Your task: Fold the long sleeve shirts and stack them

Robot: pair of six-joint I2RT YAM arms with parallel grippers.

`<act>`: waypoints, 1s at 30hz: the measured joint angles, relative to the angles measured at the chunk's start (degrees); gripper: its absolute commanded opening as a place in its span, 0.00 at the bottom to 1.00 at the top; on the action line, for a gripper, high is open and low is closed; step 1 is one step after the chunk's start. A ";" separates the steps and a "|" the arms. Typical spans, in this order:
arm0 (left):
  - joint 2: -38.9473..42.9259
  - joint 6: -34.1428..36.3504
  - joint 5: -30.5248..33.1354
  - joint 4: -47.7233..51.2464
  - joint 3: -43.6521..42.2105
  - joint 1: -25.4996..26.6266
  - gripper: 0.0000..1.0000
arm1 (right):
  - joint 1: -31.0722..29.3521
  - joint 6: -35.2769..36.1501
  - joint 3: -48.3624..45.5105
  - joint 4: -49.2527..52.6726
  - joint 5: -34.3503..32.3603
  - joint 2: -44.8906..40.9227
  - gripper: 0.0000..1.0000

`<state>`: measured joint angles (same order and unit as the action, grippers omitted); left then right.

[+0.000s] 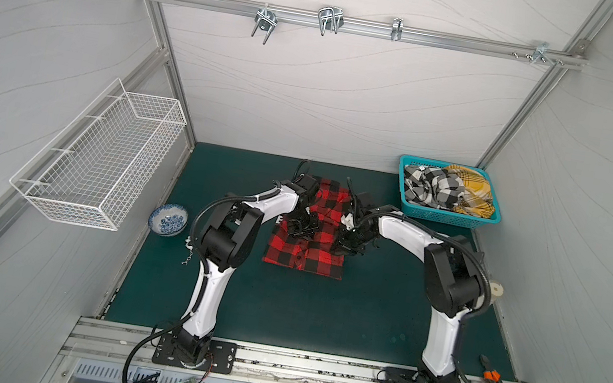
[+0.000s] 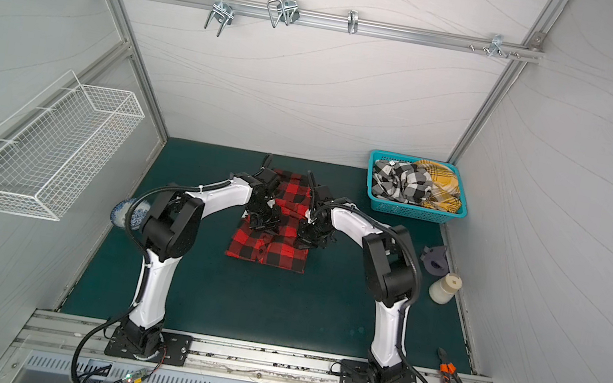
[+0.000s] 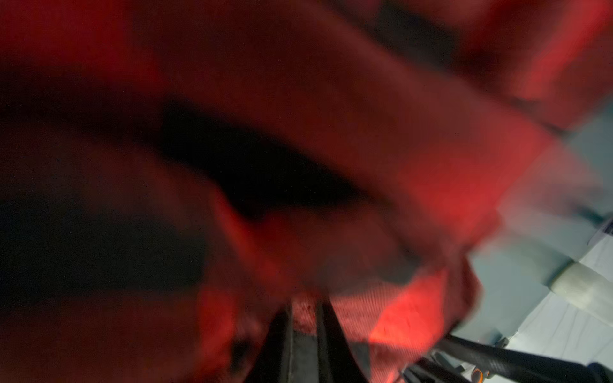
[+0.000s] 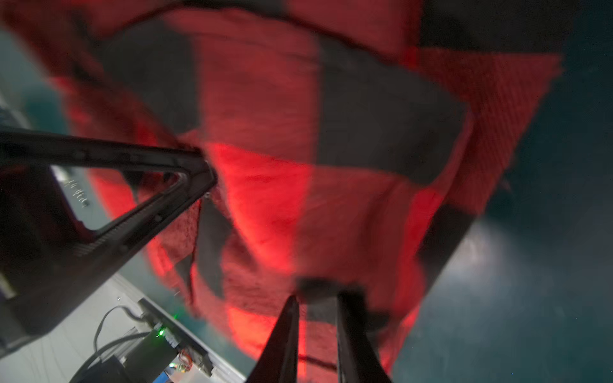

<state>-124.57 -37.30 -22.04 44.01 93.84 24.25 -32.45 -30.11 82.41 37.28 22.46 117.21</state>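
Red-and-black buffalo-check flannel shirt (image 1: 304, 255): partly folded, mid green worktop (image 1: 276, 310). Left gripper (image 3: 305, 318) and right gripper (image 4: 316, 318): jaws nearly closed, each pinching its cloth. Black-and-white check shirt (image 1: 431, 188) and mustard-yellow plaid shirt (image 1: 471, 188): crumpled in teal plastic basket (image 1: 439, 217), far right corner.

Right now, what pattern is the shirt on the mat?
Shirt: red-black check, best in a top view.

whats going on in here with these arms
Both arms are working on the red-and-black shirt, which lies partly folded on the green mat. The left gripper and the right gripper each pinch its fabric near the middle. The black-and-white shirt and the yellow shirt sit crumpled in the blue basket, not yet folded.
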 measured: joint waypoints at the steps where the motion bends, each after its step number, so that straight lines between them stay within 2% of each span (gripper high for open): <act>1: 0.00 0.00 0.17 0.07 0.59 -0.24 0.16 | 0.20 -0.07 0.17 -0.07 0.28 0.98 0.33; 3: -0.31 -0.02 0.44 0.09 1.51 -0.74 0.18 | 0.61 -0.11 1.11 0.02 1.09 1.46 0.40; 7: 0.61 -0.31 0.42 -0.61 0.52 -1.40 0.33 | 0.94 0.59 4.13 2.38 -0.02 1.22 0.51; 10: 6.80 -0.48 1.07 -0.76 -4.39 -1.75 0.43 | 0.98 1.75 5.57 5.55 -2.27 -1.14 0.62; 12: 14.49 -0.46 1.27 -0.31 -9.20 -3.15 0.47 | 1.03 2.67 5.70 8.15 -4.11 -4.98 0.68; 15: 28.15 -0.37 0.15 -0.50 -17.16 -9.09 0.57 | 1.18 2.93 3.85 9.79 -5.01 -12.33 0.70; 17: 35.41 0.02 -1.18 -0.87 -22.73 -14.86 0.60 | 1.25 2.23 0.85 9.64 -4.20 -16.94 0.69; 19: 38.97 0.59 -1.81 -0.94 -27.67 -20.28 0.60 | 1.18 0.92 -3.37 8.48 -2.62 -19.98 0.68; 22: 37.64 1.90 -3.34 -0.79 -33.83 -24.41 0.66 | 0.35 -1.62 -9.29 5.95 -1.01 -19.63 0.66; 26: 31.43 3.06 -6.14 -0.68 -37.27 -25.29 0.68 | -1.81 -5.11 -14.21 1.01 1.40 -14.95 0.65; 30: 29.86 2.80 -7.37 -2.97 -37.73 -25.33 0.67 | -2.91 -8.24 -16.39 -3.48 2.67 -12.90 0.61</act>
<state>-94.72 -34.50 -29.41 41.04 56.12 -1.08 -35.35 -38.35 66.02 33.80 25.12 104.31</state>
